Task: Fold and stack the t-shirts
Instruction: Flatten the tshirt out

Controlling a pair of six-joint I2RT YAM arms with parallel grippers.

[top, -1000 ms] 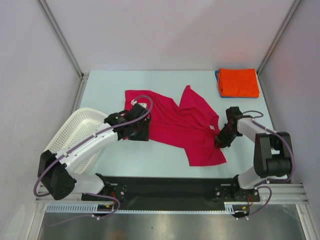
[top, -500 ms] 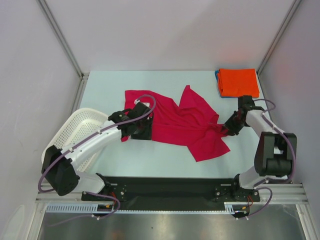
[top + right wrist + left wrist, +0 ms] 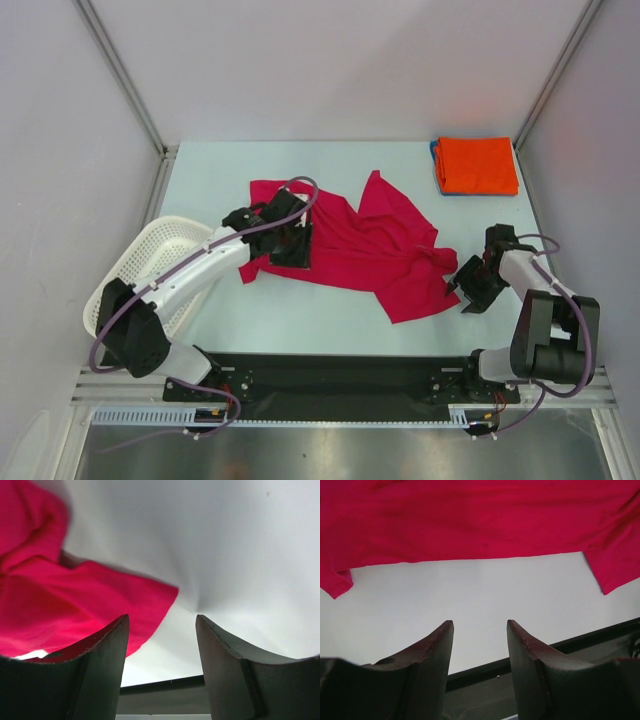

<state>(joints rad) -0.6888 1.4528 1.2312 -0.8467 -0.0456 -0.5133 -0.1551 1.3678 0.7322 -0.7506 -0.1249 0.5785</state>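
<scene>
Since letting go of the right corner of the crimson t-shirt (image 3: 350, 250), pulls right gripper (image 3: 472, 285) back wide and empty — leaves shirt rumpled at centre, left gripper (image 3: 288, 238) likewise at its left edge, and calls for fresh grips.

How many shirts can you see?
3. The crimson t-shirt lies spread in the middle; the orange t-shirt sits folded at far right; a blue t-shirt peeks from beneath it. More may be hidden.

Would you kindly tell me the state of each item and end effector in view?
Crimson t-shirt: unfolded and rumpled.
Orange t-shirt: folded, lying on top.
Blue t-shirt: beneath the orange t-shirt, only its edge showing.
Left end effector: open, holding nothing.
Right end effector: open, holding nothing.
White basket: open side up.
</scene>
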